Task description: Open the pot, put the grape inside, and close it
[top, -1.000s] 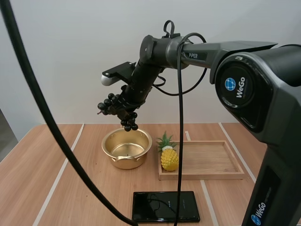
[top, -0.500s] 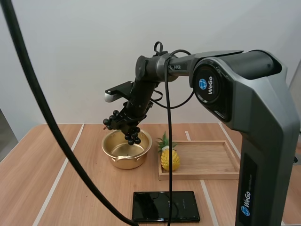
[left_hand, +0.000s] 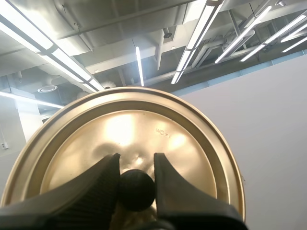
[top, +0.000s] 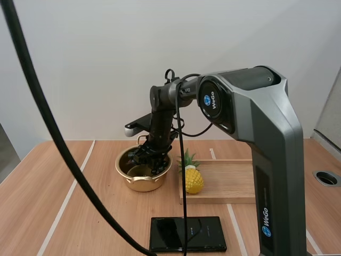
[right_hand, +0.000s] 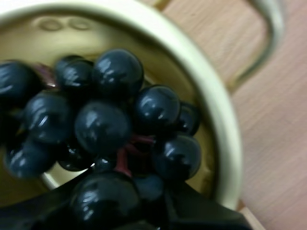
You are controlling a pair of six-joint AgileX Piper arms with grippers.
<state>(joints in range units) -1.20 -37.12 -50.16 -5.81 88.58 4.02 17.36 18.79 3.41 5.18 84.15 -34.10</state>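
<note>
Down since 1 s ago: right gripper (top: 151, 156) has lowered the grape bunch (right_hand: 103, 124) from above the pot (top: 139, 184) into it, jaws clamped on the bunch's middle. Left gripper (left_hand: 136, 162) pinches the lid (left_hand: 192, 143) by its black knob (left_hand: 136, 190). 1 pot, 1 lid, 1 bunch, 1 pineapple (top: 192, 180), 1 wooden tray (top: 234, 182).

The right gripper (top: 151, 160) and grapes (right_hand: 110, 120) fill the mouth of the pot (top: 133, 183). A pineapple (top: 192, 180) crowds its 3 o'clock; a phone (top: 187, 233) lies at 6. The table (top: 69, 202) at 9 o'clock is open.
</note>
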